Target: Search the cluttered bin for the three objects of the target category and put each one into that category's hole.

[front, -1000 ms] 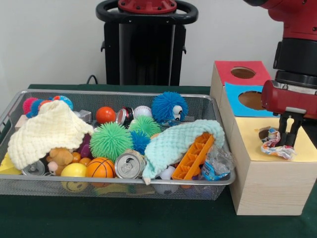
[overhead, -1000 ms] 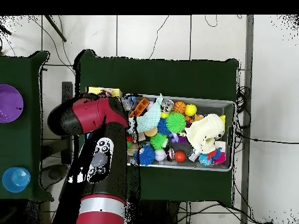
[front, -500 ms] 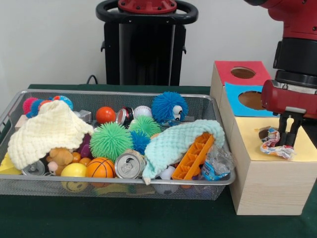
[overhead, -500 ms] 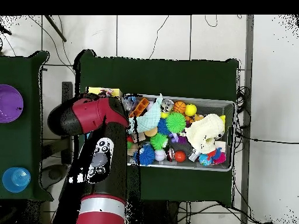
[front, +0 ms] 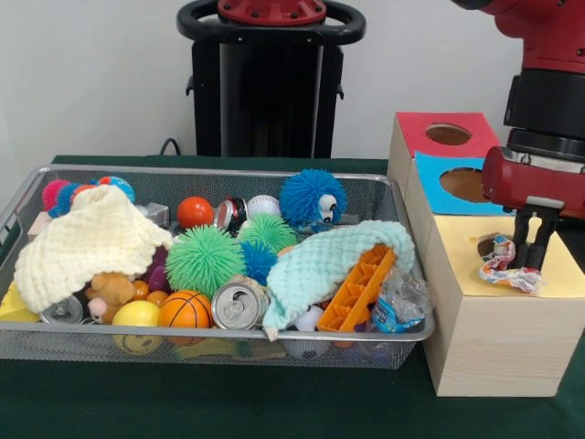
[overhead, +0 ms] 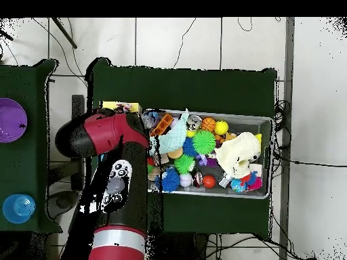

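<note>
Gripper (front: 529, 245) is sitting right over the yellow-topped box (front: 558, 274) in your front view, fingers pointing down and spread a bit, with the speckled cloth piece (front: 503, 265) crumpled between them. From what you can see it's clamped on the speckled cloth piece; the cloth looks like it's held over the yellow face, partly over the hole (front: 487, 245), which is mostly hidden behind it.

Your wire mesh bin (front: 27, 197) is still packed: pale-yellow knitted cloth (front: 87, 240) on the left side, mint knitted cloth (front: 324, 261) draped over an orange plastic piece (front: 358, 288), a soda can (front: 238, 305), a little basketball (front: 184, 309), green spiky ball (front: 203, 259) and blue spiky ball (front: 312, 198).

Overhead, the red arm (overhead: 108, 135) covers the boxes, so you can't see the gripper there. Bin (overhead: 268, 125) shows to its right.
</note>
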Available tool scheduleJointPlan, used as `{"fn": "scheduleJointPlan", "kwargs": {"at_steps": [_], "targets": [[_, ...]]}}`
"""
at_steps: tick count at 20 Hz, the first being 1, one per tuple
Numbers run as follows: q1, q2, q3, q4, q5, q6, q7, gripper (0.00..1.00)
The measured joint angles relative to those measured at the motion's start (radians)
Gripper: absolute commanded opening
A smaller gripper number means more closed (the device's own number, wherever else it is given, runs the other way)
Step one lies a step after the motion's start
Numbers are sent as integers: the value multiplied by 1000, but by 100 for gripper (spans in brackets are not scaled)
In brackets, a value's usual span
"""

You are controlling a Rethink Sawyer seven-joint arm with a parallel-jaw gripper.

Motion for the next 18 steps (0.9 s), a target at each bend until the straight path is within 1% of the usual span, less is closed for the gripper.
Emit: {"fn": "scheduleJointPlan", "kwargs": {"at_steps": [5,13,18], "targets": [[-14,-7,15,8,0,0,0,0],[-134,-55,151,68,0,0,0,0],[-142,-58,165,72,0,0,0,0]]}}
